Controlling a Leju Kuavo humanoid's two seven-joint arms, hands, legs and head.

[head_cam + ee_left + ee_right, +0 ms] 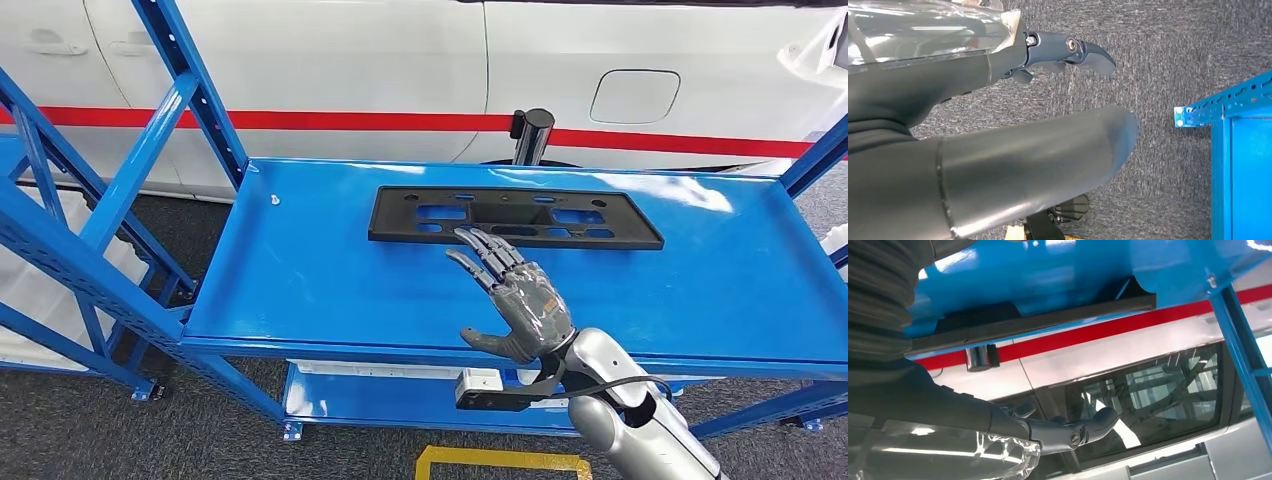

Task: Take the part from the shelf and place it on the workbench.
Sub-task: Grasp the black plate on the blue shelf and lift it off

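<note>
Right hand (518,305) is held open, fingers spread, fingertips just at the near edge of the black part (515,216) on the blue shelf (300,270).

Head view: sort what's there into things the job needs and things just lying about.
Belongs to the job:
- black part, lying flat on the shelf
- blue shelf, which bears it
- right hand, fingers spread, tips at the part's near edge

Just lying about:
- white car with a red stripe, behind the shelf
- dark post beyond the shelf's far edge
- yellow floor marking
</note>
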